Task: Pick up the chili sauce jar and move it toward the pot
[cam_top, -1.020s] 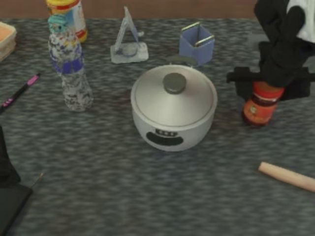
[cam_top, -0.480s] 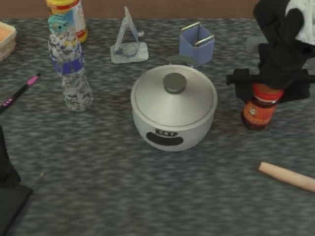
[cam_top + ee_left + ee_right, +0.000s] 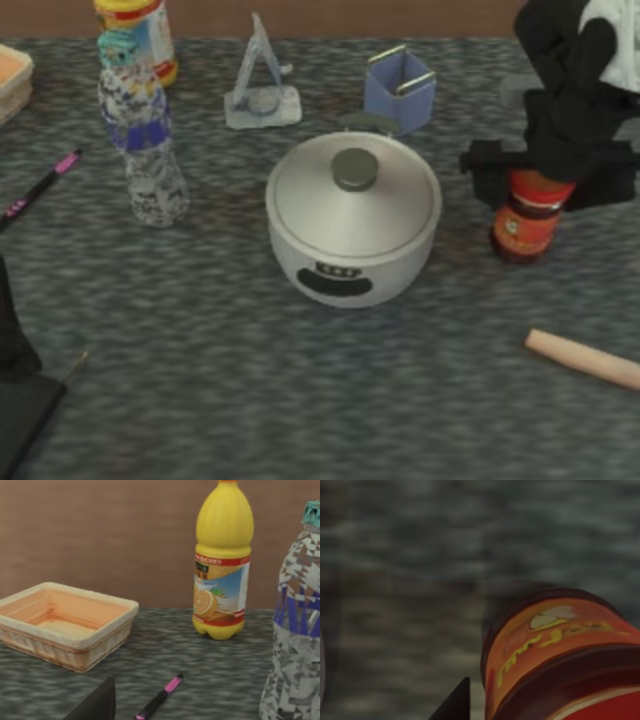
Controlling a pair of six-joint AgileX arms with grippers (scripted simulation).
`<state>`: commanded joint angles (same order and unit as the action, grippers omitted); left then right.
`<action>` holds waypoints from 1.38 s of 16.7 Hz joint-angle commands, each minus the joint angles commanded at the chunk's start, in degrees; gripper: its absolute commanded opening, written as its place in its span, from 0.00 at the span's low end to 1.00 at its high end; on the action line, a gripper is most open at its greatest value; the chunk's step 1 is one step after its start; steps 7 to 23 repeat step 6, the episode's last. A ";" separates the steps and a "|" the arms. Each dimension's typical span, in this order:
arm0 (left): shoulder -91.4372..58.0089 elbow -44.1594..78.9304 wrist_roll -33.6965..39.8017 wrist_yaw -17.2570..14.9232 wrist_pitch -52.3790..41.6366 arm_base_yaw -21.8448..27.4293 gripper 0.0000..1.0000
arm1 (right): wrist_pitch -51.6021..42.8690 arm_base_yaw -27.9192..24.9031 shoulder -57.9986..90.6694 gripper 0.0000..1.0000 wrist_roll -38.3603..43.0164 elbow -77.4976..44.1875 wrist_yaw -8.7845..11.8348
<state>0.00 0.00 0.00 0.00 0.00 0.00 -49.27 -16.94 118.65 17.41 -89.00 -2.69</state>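
The chili sauce jar [image 3: 524, 222], small and dark red with an orange-red label, stands upright on the table just right of the pot [image 3: 352, 215]. A narrow strip of table separates the two. My right gripper [image 3: 545, 172] comes down from above and is shut on the jar's red lid, hiding most of it. The right wrist view shows the chili sauce jar [image 3: 560, 655] close up beside one dark fingertip [image 3: 459, 702]. The pot is round and silver-white, with a domed lid, a grey knob and a black oval mark. My left gripper [image 3: 12, 345] stays parked at the table's lower left, open.
A clear patterned bottle [image 3: 143, 150] and a yellow juice bottle [image 3: 137, 30] stand at the back left. A phone stand [image 3: 262, 90] and blue box [image 3: 399, 85] sit behind the pot. A wooden rod [image 3: 583, 358] lies front right, a pink pen [image 3: 40, 183] and a basket [image 3: 65, 625] far left.
The right gripper and the jar have stayed in about the same place beside the pot. The left arm has not moved.
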 joint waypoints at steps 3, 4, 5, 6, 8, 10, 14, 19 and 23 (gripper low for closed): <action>0.00 0.00 0.00 0.00 0.00 0.00 1.00 | 0.00 0.00 0.00 1.00 0.00 0.00 0.00; 0.00 0.00 0.00 0.00 0.00 0.00 1.00 | 0.00 0.00 0.00 1.00 0.00 0.00 0.00; 0.00 0.00 0.00 0.00 0.00 0.00 1.00 | 0.00 0.00 0.00 1.00 0.00 0.00 0.00; 0.00 0.00 0.00 0.00 0.00 0.00 1.00 | 0.00 0.00 0.00 1.00 0.00 0.00 0.00; 0.00 0.00 0.00 0.00 0.00 0.00 1.00 | 0.00 0.00 0.00 1.00 0.00 0.00 0.00; 0.00 0.00 0.00 0.00 0.00 0.00 1.00 | 0.00 0.00 0.00 1.00 0.00 0.00 0.00; 0.00 0.00 0.00 0.00 0.00 0.00 1.00 | 0.00 0.00 0.00 1.00 0.00 0.00 0.00; 0.00 0.00 0.00 0.00 0.00 0.00 1.00 | 0.00 0.00 0.00 1.00 0.00 0.00 0.00; 0.00 0.00 0.00 0.00 0.00 0.00 1.00 | 0.00 0.00 0.00 1.00 0.00 0.00 0.00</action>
